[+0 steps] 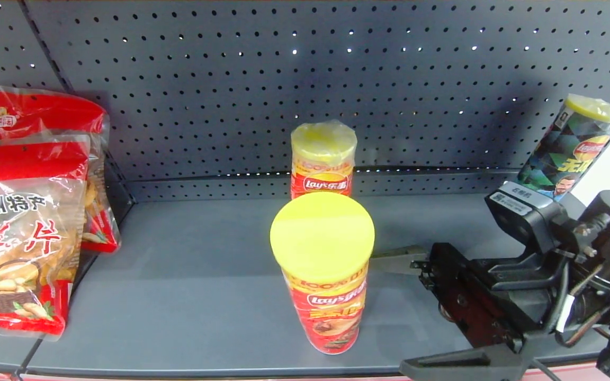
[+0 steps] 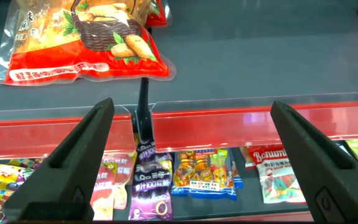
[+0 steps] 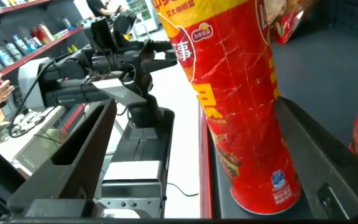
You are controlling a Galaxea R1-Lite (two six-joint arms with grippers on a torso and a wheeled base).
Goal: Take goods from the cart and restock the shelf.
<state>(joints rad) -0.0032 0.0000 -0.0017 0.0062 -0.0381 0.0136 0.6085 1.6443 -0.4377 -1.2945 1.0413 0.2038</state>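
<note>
Two red chip cans with yellow lids stand on the grey shelf point(image 1: 188, 286). One can point(image 1: 322, 159) is at the back by the pegboard. The other can point(image 1: 326, 275) stands upright near the front edge. My right gripper point(image 1: 389, 312) is open at the front can's right side, one finger point(image 1: 395, 259) behind it and one point(image 1: 442, 362) at the shelf edge. In the right wrist view this can point(image 3: 241, 112) stands between the wide-spread fingers point(image 3: 73, 155), which do not press it. My left gripper point(image 2: 191, 168) is open and holds nothing, in front of the shelf's red rail point(image 2: 229, 121).
Red snack bags point(image 1: 19, 238) stand at the shelf's left end, and one bag point(image 2: 86, 37) lies close to the left gripper. A dark can with a yellow lid point(image 1: 575, 143) leans at the far right. Candy packets point(image 2: 204, 174) fill the shelf below.
</note>
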